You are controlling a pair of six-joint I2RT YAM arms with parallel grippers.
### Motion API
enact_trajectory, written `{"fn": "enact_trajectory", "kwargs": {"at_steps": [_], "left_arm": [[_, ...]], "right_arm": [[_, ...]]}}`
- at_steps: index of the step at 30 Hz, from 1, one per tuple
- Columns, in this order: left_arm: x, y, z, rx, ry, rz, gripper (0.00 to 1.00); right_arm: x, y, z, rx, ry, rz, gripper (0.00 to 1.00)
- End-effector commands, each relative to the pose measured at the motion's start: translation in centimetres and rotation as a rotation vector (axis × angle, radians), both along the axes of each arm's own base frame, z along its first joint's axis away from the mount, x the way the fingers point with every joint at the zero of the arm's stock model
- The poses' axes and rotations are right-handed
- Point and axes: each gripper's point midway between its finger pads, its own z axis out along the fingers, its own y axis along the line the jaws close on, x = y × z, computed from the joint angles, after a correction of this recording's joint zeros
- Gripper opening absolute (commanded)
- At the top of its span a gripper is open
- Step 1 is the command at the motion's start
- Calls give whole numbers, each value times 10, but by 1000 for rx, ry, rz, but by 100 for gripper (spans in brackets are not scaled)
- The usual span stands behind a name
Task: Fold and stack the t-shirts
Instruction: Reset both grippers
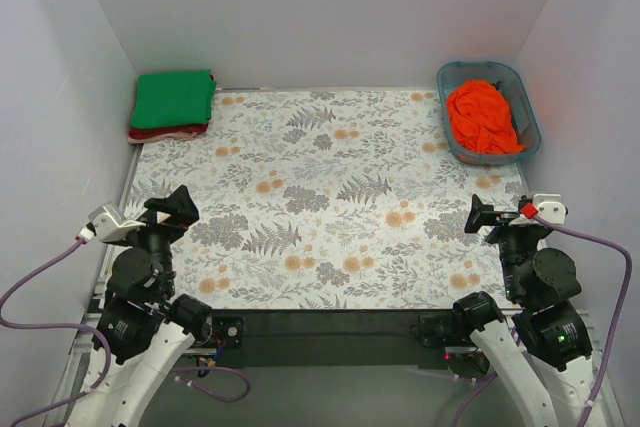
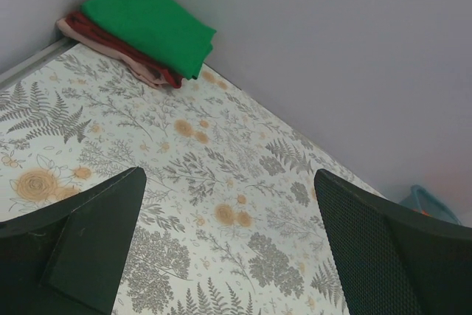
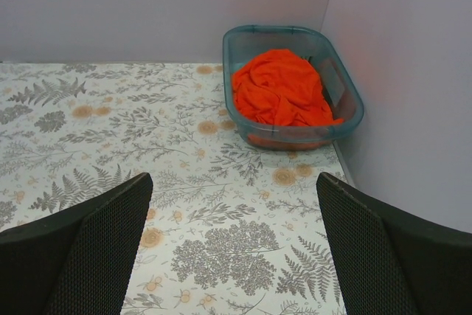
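Now | my right gripper (image 1: 486,214) is hanging spread and empty | orange t-shirt (image 3: 279,95) is lying crumpled in the tub (image 3: 352,98), far right, straight ahead of it | my left gripper (image 1: 172,209), also spread, is sitting well apart at near left

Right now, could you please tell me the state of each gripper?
Left black two-finger gripper: open, empty.
Right black two-finger gripper: open, empty.
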Motion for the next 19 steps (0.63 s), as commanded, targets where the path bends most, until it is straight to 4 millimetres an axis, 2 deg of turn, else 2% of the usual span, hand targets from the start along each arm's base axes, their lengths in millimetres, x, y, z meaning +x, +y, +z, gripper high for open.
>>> {"fn": "enact_trajectory", "kwargs": {"at_steps": [1, 3, 7, 19], "left_arm": [[1, 11, -8, -4, -11, 71, 98], [3, 14, -20, 0, 8, 100, 98], [5, 15, -30, 4, 4, 110, 98], [15, 6, -34, 52, 10, 73, 98]], "right_arm": [[4, -1, 10, 1, -40, -13, 98], [6, -1, 7, 4, -32, -16, 98], [8, 1, 3, 3, -21, -11, 98], [13, 3, -1, 10, -7, -18, 98]]}}
